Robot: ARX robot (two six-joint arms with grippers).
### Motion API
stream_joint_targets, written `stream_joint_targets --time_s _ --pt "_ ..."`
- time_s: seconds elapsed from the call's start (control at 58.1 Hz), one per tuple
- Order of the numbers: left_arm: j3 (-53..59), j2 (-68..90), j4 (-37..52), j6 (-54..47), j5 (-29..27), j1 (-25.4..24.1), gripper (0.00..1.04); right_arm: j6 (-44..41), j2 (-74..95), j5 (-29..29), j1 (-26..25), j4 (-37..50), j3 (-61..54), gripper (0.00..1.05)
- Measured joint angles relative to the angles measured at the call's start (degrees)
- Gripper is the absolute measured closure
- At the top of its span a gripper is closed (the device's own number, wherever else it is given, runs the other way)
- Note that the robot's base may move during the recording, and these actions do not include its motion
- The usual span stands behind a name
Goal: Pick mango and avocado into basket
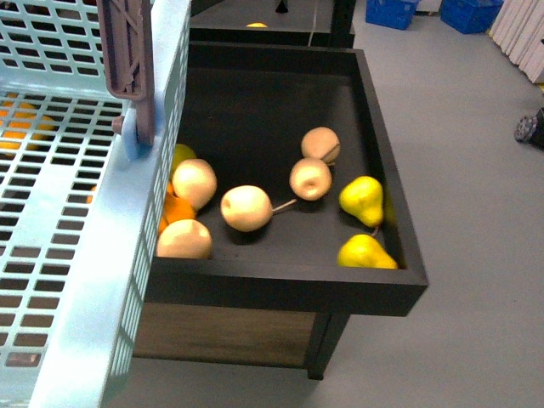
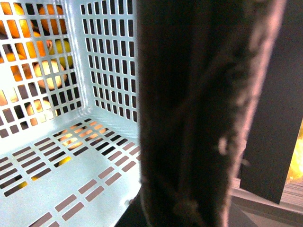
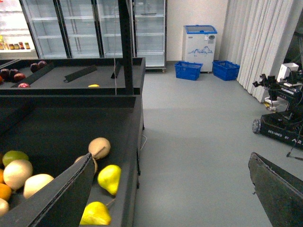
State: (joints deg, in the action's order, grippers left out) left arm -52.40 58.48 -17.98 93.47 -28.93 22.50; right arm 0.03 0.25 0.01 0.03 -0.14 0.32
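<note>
The pale mint basket fills the left of the front view, its brown handle raised at the top. In the left wrist view the handle blocks most of the picture, with the basket's slotted floor behind it holding nothing. My left gripper is shut on the basket, and its fingers are hidden. My right gripper is open with nothing between its fingers, over the grey floor beside the black bin's edge. No mango or avocado shows in any view.
The black bin holds several pale tan fruits, two yellow pears, an orange citrus and a yellow-green fruit. Dark red fruit lies on a farther table. Blue crates and another robot stand across the floor.
</note>
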Motion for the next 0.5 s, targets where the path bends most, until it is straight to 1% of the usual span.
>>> stream_joint_targets --time_s 0.499 --pt "0.07 -0.02 0.00 -0.04 -0.11 0.00 0.98 0.00 0.00 -0.09 -0.02 -0.02 -0.02 0.08"
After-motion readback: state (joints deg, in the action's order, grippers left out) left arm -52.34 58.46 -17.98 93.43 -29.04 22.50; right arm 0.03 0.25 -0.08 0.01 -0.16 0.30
